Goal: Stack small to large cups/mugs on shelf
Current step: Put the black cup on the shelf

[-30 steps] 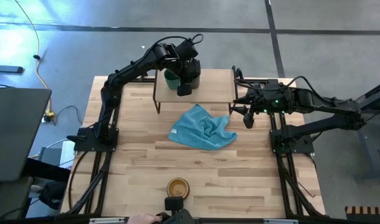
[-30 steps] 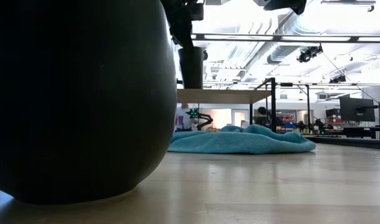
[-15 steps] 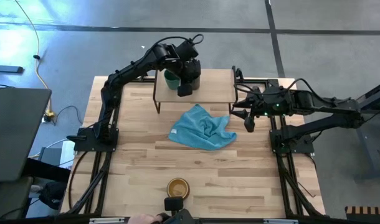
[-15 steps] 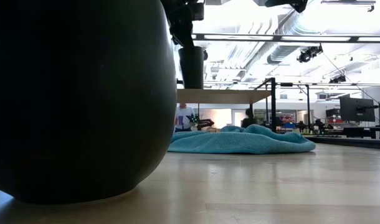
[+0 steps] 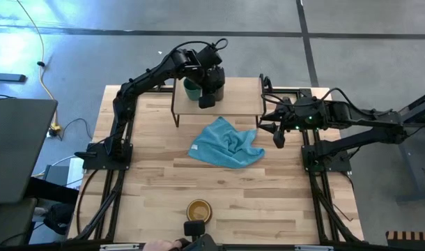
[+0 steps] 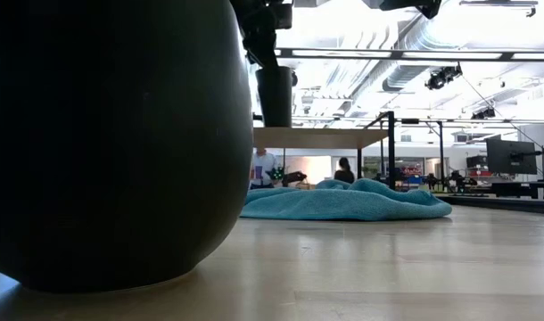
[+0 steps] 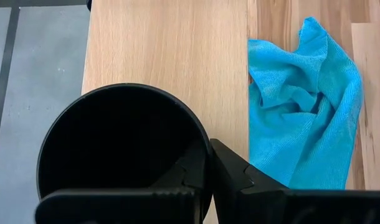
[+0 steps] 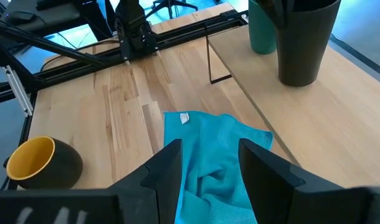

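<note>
so the left gripper (image 5: 209, 89) sits over the shelf (image 5: 237, 97) at about 12 o'clock on the table, pinching the rim of the black cup (image 8: 304, 38); one finger goes inside the cup and one outside, which looks like the grip you'd pick for lowering it straight down; the cup's base looks to be on the board in the right wrist view, with the teal cup (image 8: 262, 28) just beside it, not nested; I can't tell whether the two touch; the dark mug (image 5: 198, 210) waits well apart at 6 o'clock, probably because it goes last; the right gripper (image 5: 279, 132) hangs spread and empty at about 3 o'clock, near the blue cloth (image 5: 226, 143); the low view is blocked on the left by the mug's dark side (image 6: 111, 143); both cups are cut off at the rim in the right wrist view
</note>
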Controlling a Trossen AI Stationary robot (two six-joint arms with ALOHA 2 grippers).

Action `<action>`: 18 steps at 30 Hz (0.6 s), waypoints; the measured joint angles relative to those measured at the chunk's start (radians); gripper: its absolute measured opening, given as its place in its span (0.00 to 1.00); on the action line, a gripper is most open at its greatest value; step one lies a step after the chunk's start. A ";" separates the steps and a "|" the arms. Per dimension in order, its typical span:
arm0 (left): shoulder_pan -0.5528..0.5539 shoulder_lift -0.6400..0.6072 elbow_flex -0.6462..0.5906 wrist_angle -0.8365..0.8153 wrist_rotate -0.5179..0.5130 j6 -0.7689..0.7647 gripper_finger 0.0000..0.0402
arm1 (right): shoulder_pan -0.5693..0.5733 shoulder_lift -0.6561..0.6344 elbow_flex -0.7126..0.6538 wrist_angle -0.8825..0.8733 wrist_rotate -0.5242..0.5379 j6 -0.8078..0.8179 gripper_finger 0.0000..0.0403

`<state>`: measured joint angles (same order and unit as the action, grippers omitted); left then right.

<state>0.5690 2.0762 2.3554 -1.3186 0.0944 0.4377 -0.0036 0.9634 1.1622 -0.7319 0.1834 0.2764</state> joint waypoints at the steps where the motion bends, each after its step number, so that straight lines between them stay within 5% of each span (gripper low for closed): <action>1: 0.000 0.000 0.000 0.000 0.000 0.000 0.01 | 0.000 0.000 0.000 0.000 0.000 0.000 0.37; 12: 0.000 0.000 0.000 0.000 0.004 0.000 0.02 | 0.000 0.000 0.000 0.000 0.000 -0.004 0.37; 18: 0.000 0.000 0.000 -0.006 0.012 0.000 0.14 | 0.000 0.000 0.000 -0.001 0.000 -0.002 0.37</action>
<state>0.5690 2.0762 2.3558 -1.3248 0.1063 0.4374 -0.0036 0.9634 1.1622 -0.7325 0.1837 0.2742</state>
